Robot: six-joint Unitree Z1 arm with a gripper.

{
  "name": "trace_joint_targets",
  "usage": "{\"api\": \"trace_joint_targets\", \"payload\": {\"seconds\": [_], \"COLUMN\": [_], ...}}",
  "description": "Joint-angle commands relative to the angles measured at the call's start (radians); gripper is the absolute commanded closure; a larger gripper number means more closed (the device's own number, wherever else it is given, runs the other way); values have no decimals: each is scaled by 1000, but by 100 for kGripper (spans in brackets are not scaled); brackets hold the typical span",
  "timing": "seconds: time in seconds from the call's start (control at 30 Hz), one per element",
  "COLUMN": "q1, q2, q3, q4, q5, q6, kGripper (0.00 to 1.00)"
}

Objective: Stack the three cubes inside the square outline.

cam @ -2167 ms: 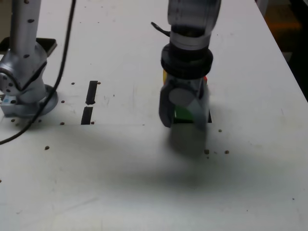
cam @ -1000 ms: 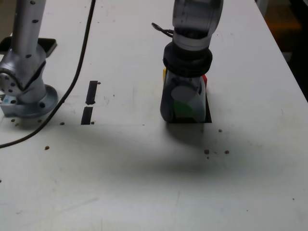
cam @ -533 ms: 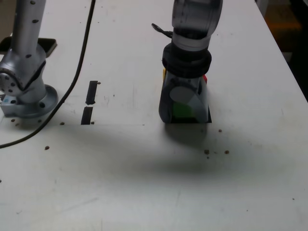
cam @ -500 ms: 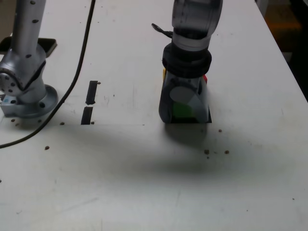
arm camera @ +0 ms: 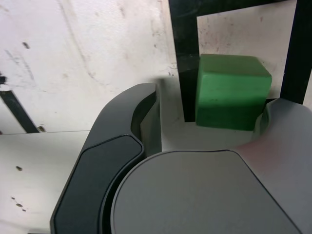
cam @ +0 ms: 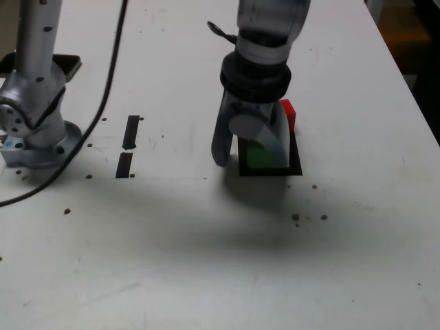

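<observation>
The pincer is apart, with a wide gap between its two fingers, and it is not squeezing anything. It points down over the white desk. The green cube sits on the desk inside the square outline, which is black with a white middle. In the wrist view, the green cube is close to one finger and has more room on the side of the other finger. I can't tell if the close finger touches it. The red cube peeks out from behind the pincer, by the far side of the outline in the exterior view, but most of it is hidden. Two short black strips lie well apart from the outline, toward the exterior view's left. A black cable hangs down past a silver base on that side.
</observation>
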Motion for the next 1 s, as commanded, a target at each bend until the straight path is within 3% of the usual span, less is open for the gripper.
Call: {"api": "trace_joint_targets", "payload": {"seconds": [0.0,0.27,0.5,0.97], "q1": [2,1,2,5], "q2": [-17,-73,-107,-41], "q3": [-6,-26,-43,-55], "q4": [15,89,64,-50], "q5": [11,107,224,239], "q6": [-4,-34,-34,10], "kGripper": [19,18,18,18]}}
